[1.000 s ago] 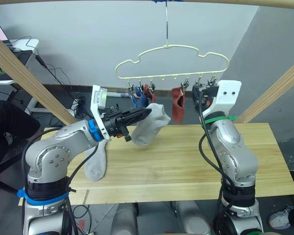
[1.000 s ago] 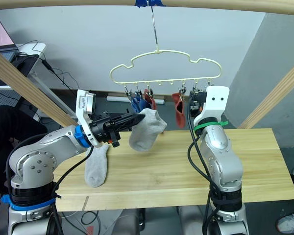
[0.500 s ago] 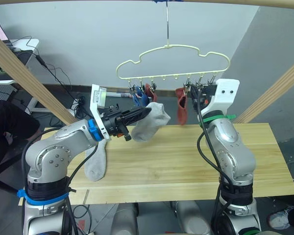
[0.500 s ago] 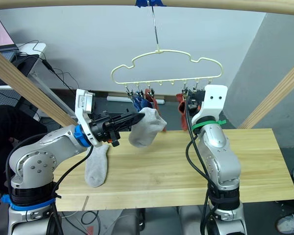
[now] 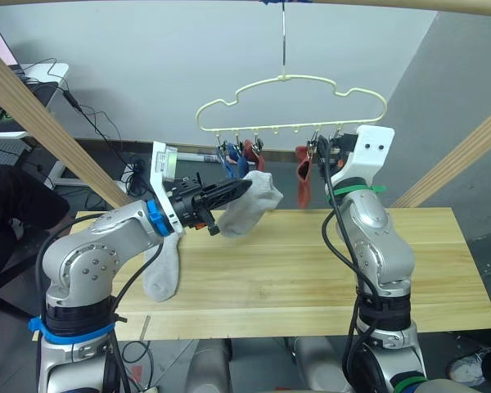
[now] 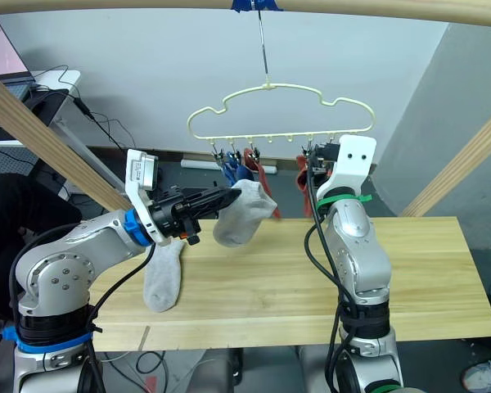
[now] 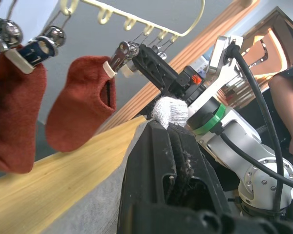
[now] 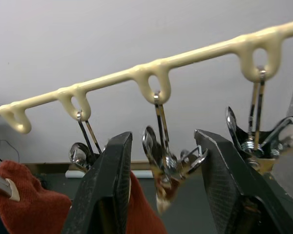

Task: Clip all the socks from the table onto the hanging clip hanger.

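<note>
Table (image 5: 311, 270) bearing one grey sock (image 5: 162, 274) near its left end. Hanger (image 5: 293, 102) above, with blue and red socks clipped. Left gripper (image 5: 244, 187) pinching second grey sock (image 5: 250, 209) aloft. Right gripper (image 8: 163, 183) spread around a clip (image 8: 167, 163).

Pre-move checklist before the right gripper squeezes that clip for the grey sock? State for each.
1. Right gripper open: ok, a finger on each side of the silver clip.
2. Fingers touching the clip: not ok, gaps on both sides.
3. Left gripper shut on the grey sock: ok, held up near the clip hanger.
4. Sock edge at the clip: not ok, it hangs below and to the left.
5. Target clip empty: ok.
6. Table: not ok, another grey sock remains.
</note>
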Controlling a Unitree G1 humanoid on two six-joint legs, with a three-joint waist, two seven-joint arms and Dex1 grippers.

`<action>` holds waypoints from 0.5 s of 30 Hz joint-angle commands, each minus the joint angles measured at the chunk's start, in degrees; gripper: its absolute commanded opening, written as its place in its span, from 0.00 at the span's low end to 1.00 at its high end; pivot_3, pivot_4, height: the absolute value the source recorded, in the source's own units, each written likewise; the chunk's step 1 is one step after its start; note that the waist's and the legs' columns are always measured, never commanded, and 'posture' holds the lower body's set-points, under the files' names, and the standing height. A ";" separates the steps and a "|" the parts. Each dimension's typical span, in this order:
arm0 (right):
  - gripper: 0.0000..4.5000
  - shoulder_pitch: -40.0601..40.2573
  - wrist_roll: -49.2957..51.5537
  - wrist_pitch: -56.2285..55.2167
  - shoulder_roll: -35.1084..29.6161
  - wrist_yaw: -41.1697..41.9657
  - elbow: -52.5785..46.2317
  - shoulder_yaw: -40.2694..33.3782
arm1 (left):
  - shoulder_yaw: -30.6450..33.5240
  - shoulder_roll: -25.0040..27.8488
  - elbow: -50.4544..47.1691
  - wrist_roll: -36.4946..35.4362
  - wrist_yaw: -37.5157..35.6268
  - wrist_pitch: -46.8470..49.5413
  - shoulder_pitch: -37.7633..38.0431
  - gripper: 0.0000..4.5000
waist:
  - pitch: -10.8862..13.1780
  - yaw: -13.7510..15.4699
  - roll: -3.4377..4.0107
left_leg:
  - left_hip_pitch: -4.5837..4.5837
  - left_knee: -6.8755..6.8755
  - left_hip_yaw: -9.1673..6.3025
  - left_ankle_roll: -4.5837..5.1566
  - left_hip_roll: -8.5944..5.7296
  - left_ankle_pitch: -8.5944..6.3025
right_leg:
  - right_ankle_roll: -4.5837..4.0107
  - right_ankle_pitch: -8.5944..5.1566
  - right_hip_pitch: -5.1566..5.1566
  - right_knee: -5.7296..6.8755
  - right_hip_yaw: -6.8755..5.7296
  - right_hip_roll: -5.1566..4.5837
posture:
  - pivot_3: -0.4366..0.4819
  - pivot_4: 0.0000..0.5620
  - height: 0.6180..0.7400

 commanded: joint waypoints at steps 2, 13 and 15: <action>0.47 -2.18 -0.26 -2.45 1.14 -0.82 -0.05 -0.90 | 0.43 0.19 -2.45 -0.91 -0.04 -1.20 0.15 0.00 | 0.00 0.01 0.00 | 0.00 -0.02 0.00 0.00 0.00 0.00 | -0.03 0.02 0.00 -0.01 0.00 0.00 | 0.38 0.52 1.00; 0.47 -3.32 1.62 -3.04 5.35 -0.49 1.15 -1.57 | 0.92 0.38 -3.34 -1.10 0.38 -1.26 1.08 0.00 | 0.00 0.14 0.00 | 0.00 -0.17 -0.02 0.00 0.00 0.00 | -0.23 0.13 -0.06 -0.02 -0.04 -0.01 | 0.40 0.51 1.00; 0.47 -2.47 1.47 -1.78 5.03 -0.61 -0.22 -1.56 | 1.13 0.43 -3.73 -1.29 0.54 -1.20 1.47 0.00 | 0.00 0.25 0.00 | 0.00 -0.18 -0.02 0.00 -0.01 0.00 | -0.23 0.13 -0.06 -0.02 -0.04 -0.03 | 0.40 0.51 1.00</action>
